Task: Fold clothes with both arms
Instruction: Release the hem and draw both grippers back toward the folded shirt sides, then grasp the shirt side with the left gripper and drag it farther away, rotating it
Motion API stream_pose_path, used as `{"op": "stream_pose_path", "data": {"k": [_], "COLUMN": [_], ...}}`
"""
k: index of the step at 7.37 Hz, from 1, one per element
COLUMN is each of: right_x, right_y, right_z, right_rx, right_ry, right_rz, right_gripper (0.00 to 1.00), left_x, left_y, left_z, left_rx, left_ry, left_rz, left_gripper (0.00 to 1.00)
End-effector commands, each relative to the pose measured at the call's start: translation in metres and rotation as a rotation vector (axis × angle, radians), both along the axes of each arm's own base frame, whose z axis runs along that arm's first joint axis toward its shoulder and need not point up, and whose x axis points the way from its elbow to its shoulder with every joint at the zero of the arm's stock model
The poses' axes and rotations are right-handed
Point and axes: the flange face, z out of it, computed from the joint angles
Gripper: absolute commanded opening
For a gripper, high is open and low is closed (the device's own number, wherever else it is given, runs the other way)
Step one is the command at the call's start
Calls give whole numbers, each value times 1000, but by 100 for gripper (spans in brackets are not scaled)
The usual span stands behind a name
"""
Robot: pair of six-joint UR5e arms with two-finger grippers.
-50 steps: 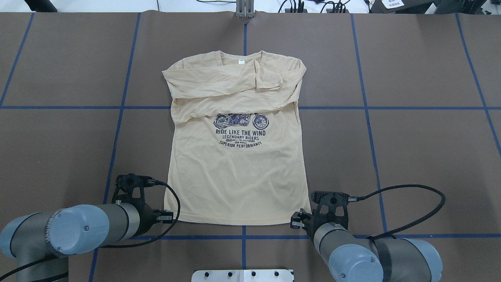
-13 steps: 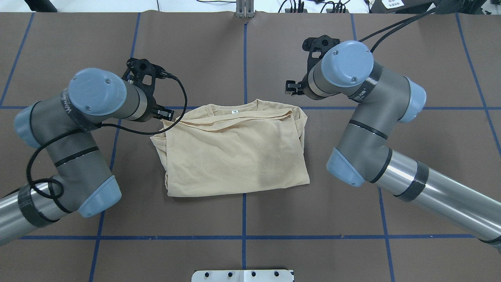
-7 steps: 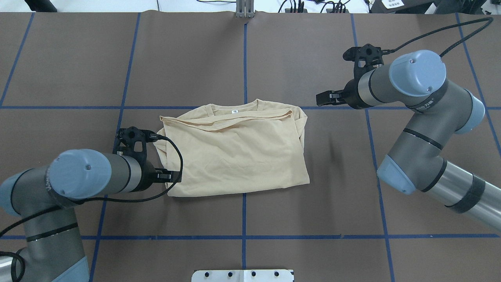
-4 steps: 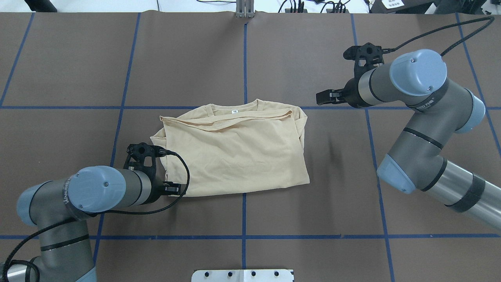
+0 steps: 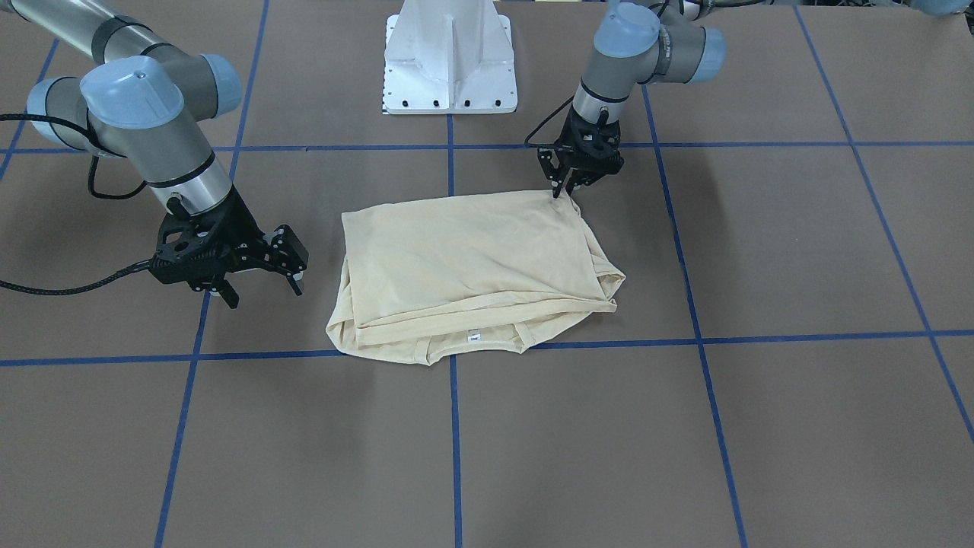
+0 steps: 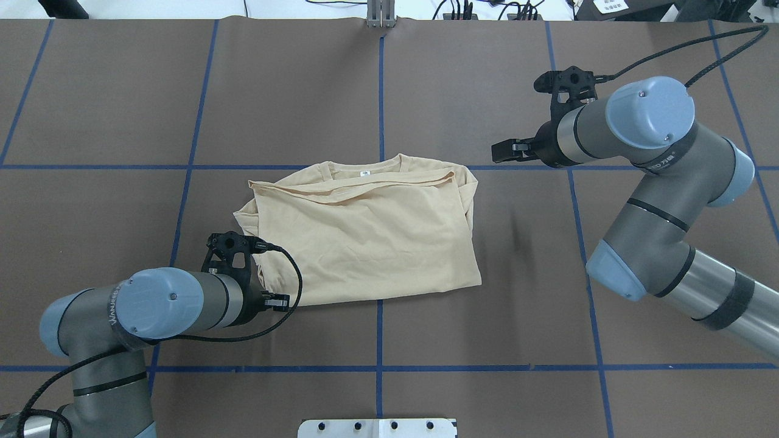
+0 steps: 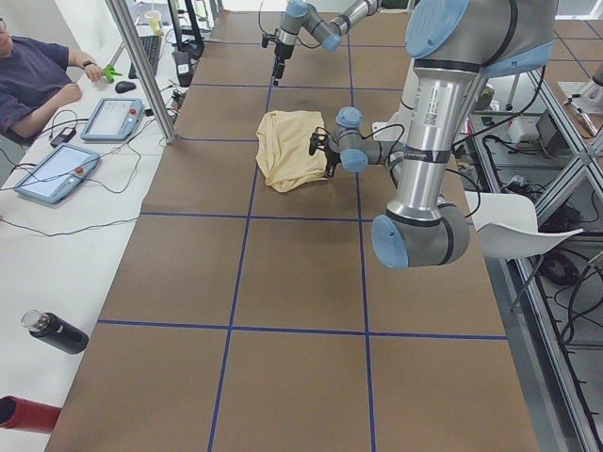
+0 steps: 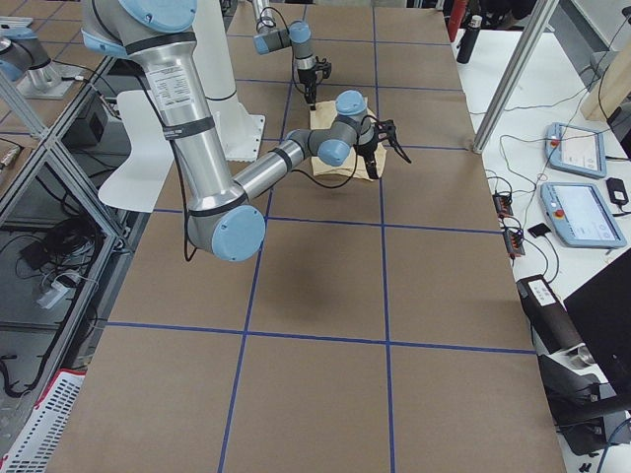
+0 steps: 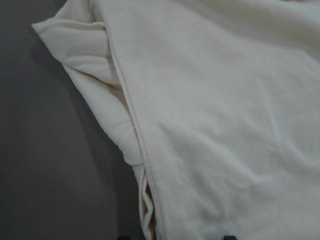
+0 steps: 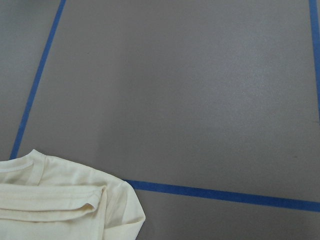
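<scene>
1. Left gripper: pointed down at the near left corner of the T-shirt, jaws apart astride its layered edge.
2. T-shirt: folded in half, print hidden, mid-table. A crosswise fold seems to be starting; next, pinch all layers.
3. Right gripper: jaws apart, empty, off the far right corner; it must reach the cloth.

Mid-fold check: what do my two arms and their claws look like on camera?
The silver-grey jointed left arm and matching right arm are metal tubes with rounded light-blue joint caps and dark bands; small white lettering near the wrists is unreadable. Each ends in a black skeletal two-finger claw, the left claw and right claw, fed by a loose black cable.
</scene>
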Motion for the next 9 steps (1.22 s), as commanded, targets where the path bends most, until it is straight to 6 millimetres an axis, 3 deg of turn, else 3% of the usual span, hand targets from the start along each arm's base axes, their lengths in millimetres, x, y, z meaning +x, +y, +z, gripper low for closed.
{"op": "stream_pose_path", "data": {"k": [1,3,5,7,8,9], "right_x": [0,0,-2,-4,-6,-6], "right_y": [0,1,1,2,3,4], "right_z": [0,1,1,2,1,-1], "right_rx": [0,0,-2,-4,-6,-5], "right_ry": [0,1,2,2,0,-3], "right_rz": [0,2,0,-2,-4,-2], "right_gripper": [100,100,100,100,100,100], "left_x": [-2,-9,-44,-79,-79,-66], "left_y": [0,-10,-67,-156,-214,-277], "left_z": [-6,0,12,53,40,33], "left_rx": [5,20,137,230,277,262], "left_ry": [11,-15,-89,-232,-273,-305], "left_rz": [-2,-6,-25,-52,-68,-108], "left_gripper": [0,0,0,0,0,0]}}
